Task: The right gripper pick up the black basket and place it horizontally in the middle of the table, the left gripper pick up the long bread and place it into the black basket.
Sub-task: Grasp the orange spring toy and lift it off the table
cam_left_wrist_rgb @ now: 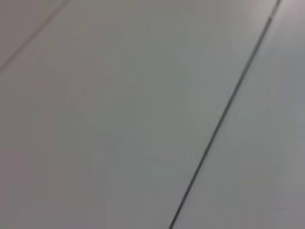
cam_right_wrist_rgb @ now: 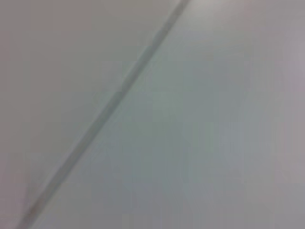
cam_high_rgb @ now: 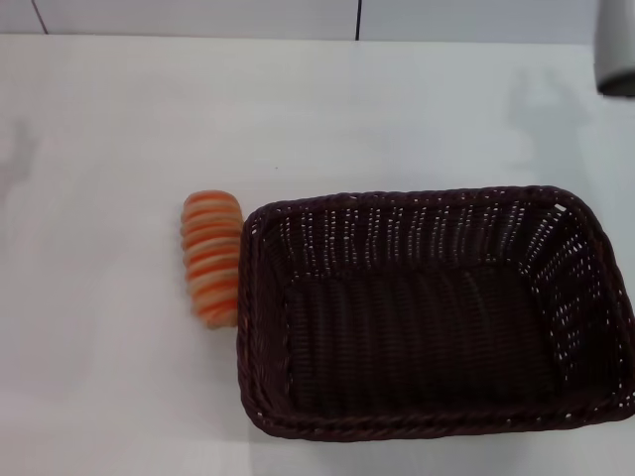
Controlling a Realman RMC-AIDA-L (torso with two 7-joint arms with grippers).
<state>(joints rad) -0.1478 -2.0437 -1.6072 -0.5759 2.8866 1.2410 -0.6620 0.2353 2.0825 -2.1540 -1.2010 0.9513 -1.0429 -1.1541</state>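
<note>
Right arm (cam_high_rgb: 617,50): only grey sliver visible at head view's top-right corner; claws unseen.

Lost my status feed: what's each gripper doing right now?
Left gripper: not in view.
Right gripper: not in view; only a bit of grey arm shows at the far right corner.
Basket and bread sit untouched.

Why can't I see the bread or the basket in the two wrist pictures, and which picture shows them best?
Head view: the long bread and the black basket show plainly on the white table, the bread a little soft-edged. Left wrist view: only a blurry pale surface with a thin dark line. Right wrist view: the same, more out of focus, its line a smeared streak.
</note>
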